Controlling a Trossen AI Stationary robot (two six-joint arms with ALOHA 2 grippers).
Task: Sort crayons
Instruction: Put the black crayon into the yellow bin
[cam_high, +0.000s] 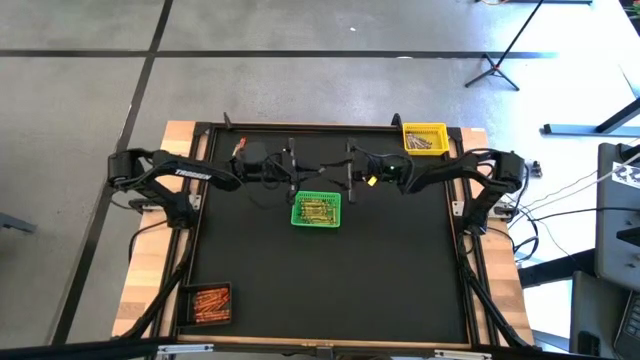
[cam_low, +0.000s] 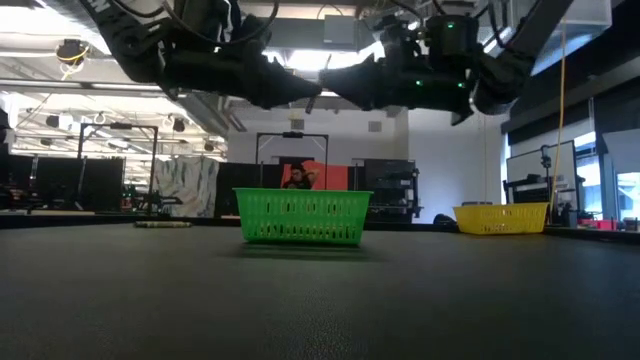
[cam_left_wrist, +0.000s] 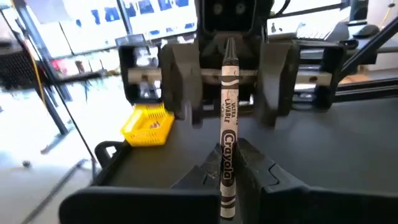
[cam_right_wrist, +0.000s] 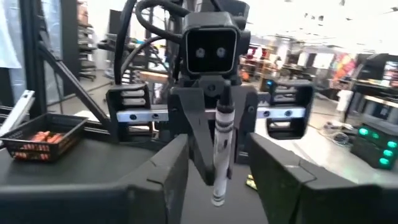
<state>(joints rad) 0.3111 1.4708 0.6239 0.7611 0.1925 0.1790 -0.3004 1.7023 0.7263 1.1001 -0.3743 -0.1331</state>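
Note:
My left gripper (cam_left_wrist: 227, 167) is shut on a grey crayon (cam_left_wrist: 228, 118) with a "Crayola" wrapper, high above the green basket (cam_high: 316, 210) at the table's far middle. My right gripper (cam_right_wrist: 221, 183) faces it, open. Its two fingers (cam_left_wrist: 180, 87) stand on either side of the crayon without clearly touching it. In the high view the grippers meet tip to tip, left (cam_high: 300, 175) and right (cam_high: 345, 176). The green basket holds several crayons and rests on the black mat. My left gripper pinches the grey crayon's rear part (cam_left_wrist: 227, 186) between its two fingers. The fingers come level from the table's left side and point across the crayon. The crayon stands roughly upright at the fingertips, its tip (cam_right_wrist: 217, 196) clear of the table.
A yellow basket (cam_high: 424, 138) with crayons stands at the far right corner. A black basket (cam_high: 210, 303) with orange crayons stands at the near left corner. The black mat (cam_high: 330, 290) is bordered by a raised frame. A person shows in the room beyond the table (cam_low: 297, 178).

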